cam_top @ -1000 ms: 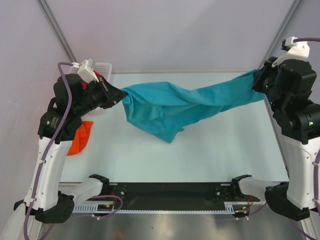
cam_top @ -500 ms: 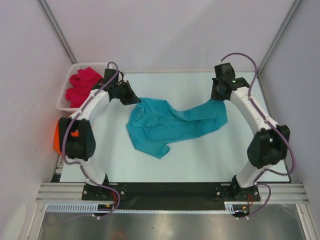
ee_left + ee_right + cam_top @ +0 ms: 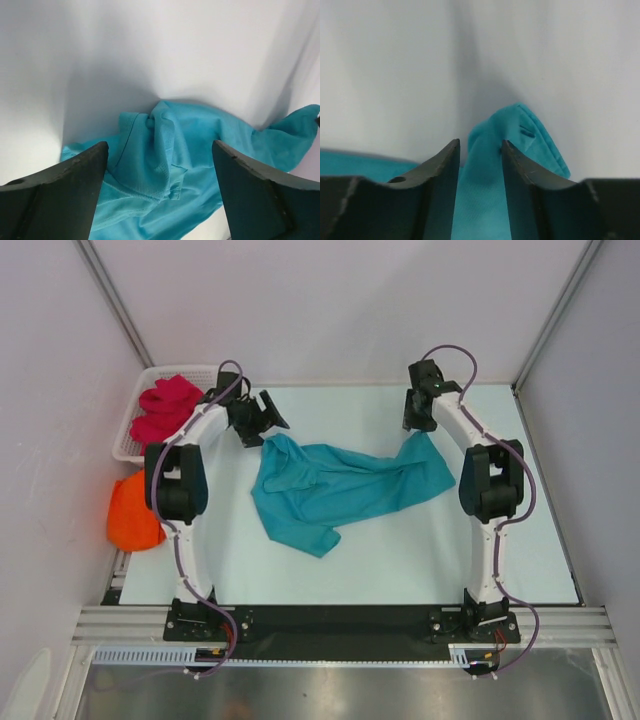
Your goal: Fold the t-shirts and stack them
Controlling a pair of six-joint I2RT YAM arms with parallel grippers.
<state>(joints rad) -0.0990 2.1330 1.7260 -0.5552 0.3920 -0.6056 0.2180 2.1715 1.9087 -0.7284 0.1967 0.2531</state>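
1. The teal t-shirt lies crumpled across the middle of the table, with one corner peaked up at its right end. The crimson t-shirt sits in the basket, and the orange t-shirt lies by the table's left edge.
2. We see the left gripper spread wide just over the shirt's left end, holding nothing. The right gripper is parted less, with the peaked corner standing between its fingers, unpinched.
3. Half a second earlier both grippers pinched the shirt's ends; now both have let go.
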